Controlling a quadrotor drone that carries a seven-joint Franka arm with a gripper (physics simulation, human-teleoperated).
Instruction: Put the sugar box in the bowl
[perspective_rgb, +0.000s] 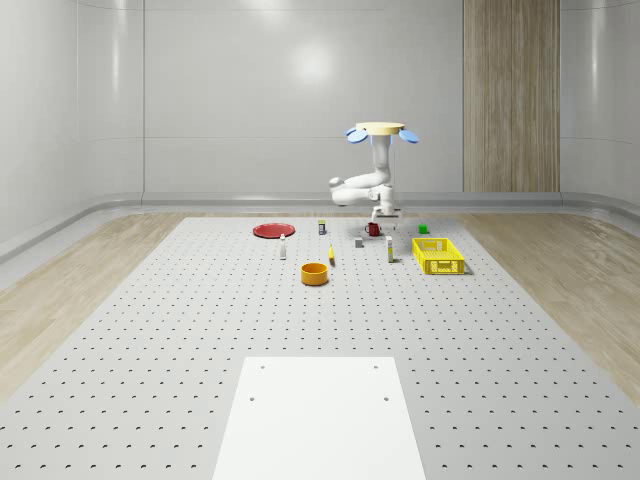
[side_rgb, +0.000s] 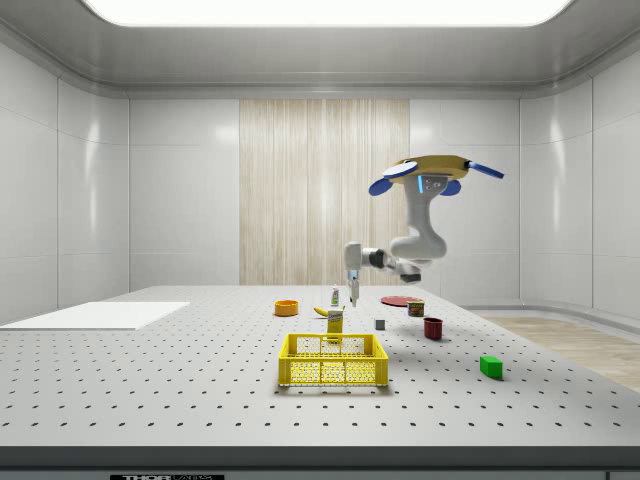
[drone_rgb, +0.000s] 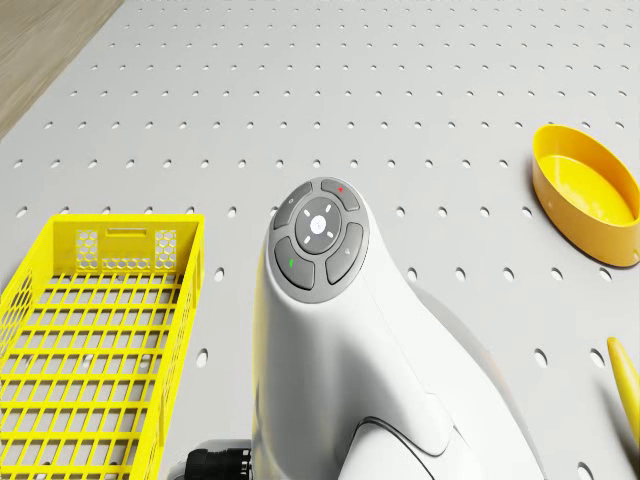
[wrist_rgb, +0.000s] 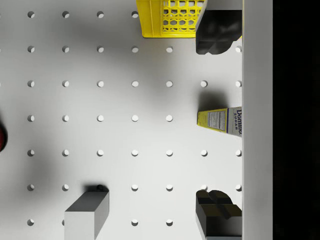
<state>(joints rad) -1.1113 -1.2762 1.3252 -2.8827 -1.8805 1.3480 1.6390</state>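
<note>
The drone (side_rgb: 434, 175) is hovering above the desk (perspective_rgb: 200, 330), over the cluster of small things near its far end, with the arm folding down and forward so that the gripper (wrist_rgb: 218, 117) is hanging straight above the sugar box (wrist_rgb: 220, 120). The box is standing upright on the desk, just beside the yellow crate (side_rgb: 333, 360), and in the wrist view it is sitting between the two dark fingers (wrist_rgb: 218, 31) — spread wide apart and holding nothing, which suits a descent onto the box from above. The bowl (perspective_rgb: 315, 273) is resting open side up, well apart from the box toward the near side of the desk, so a carry across will be needed after the grasp. A grey block (wrist_rgb: 86, 214) and a red mug (side_rgb: 433, 327) are standing nearby, clear of the fingers. By my reading, the approach is nearly lined up — the grasp itself is not yet made.
</note>
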